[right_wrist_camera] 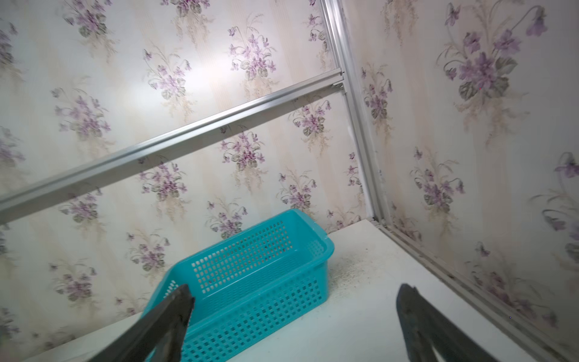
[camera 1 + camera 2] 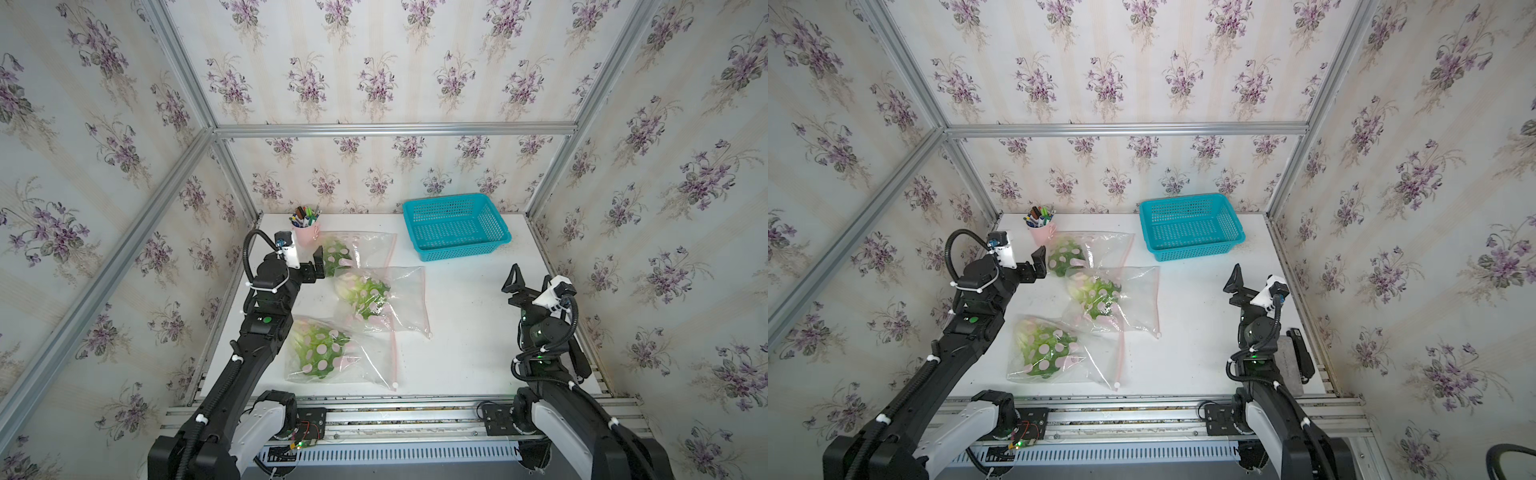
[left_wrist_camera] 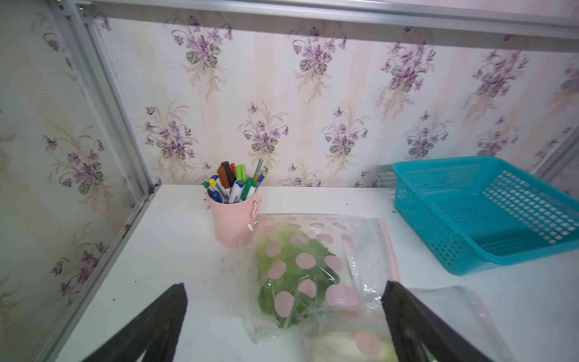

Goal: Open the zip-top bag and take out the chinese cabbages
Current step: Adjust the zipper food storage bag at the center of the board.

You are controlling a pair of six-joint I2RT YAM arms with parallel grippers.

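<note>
Three clear, pink-dotted zip-top bags are laid out on the left half of the white table (image 2: 465, 332), with a chinese cabbage inside each. The far cabbage (image 2: 336, 257) is seen in the far bag (image 2: 370, 245), just beside the pink pen cup (image 2: 306, 237). The middle cabbage (image 2: 365, 296) is in the middle bag (image 2: 405, 291), whose far edge meets the far bag. The near cabbage (image 2: 318, 351) is in the near bag (image 2: 361, 365), close to the front edge. The pink zip strips are all turned to the right. The left gripper (image 3: 285, 290) is poised at the far bag's left end, its fingers spread wide and nothing gripped. The right gripper (image 1: 296, 291) is raised at the right side, well apart from the bags. Its fingers are equally wide and empty, pointed toward the teal basket (image 2: 457, 249) at the far right.
</note>
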